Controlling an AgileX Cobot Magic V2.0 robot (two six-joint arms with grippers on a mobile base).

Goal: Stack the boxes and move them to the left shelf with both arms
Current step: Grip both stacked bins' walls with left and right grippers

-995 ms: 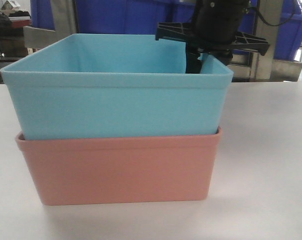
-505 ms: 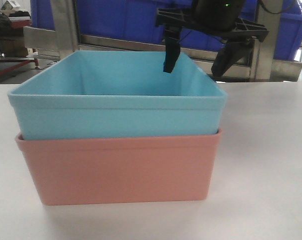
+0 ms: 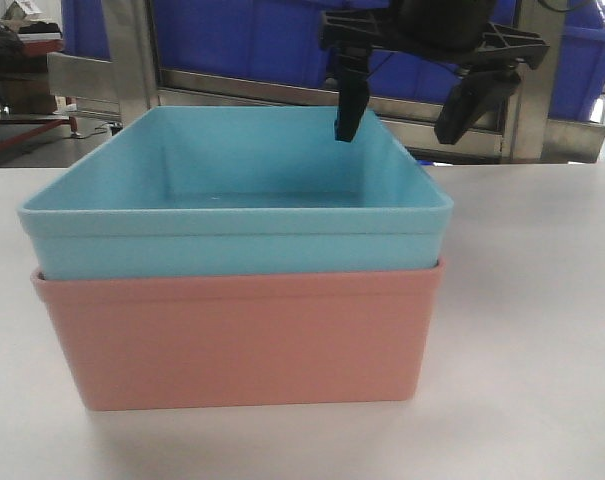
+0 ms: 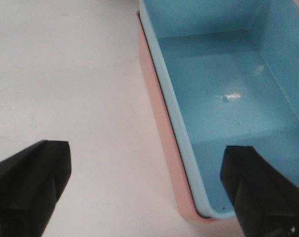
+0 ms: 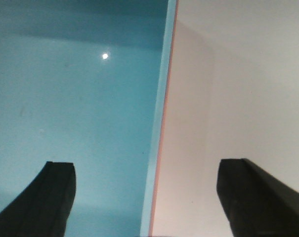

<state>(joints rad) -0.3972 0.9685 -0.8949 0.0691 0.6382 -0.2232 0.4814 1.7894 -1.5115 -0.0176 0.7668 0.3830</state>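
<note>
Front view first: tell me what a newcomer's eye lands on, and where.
The light blue bin nested in the salmon pink bin fills the centre of the white table. Above its far right corner hangs the open right gripper, one finger over the bin's inside, one outside. The left wrist view shows the left gripper, open too, straddling the stack's opposite wall.

Bright, even overhead light. Small glare spots sit on the floor of the light blue bin (image 5: 75,108) in both wrist views. A faint soft shadow edges the salmon pink bin (image 3: 242,345) on the white tabletop (image 3: 542,300). Wrist views look slightly soft
</note>
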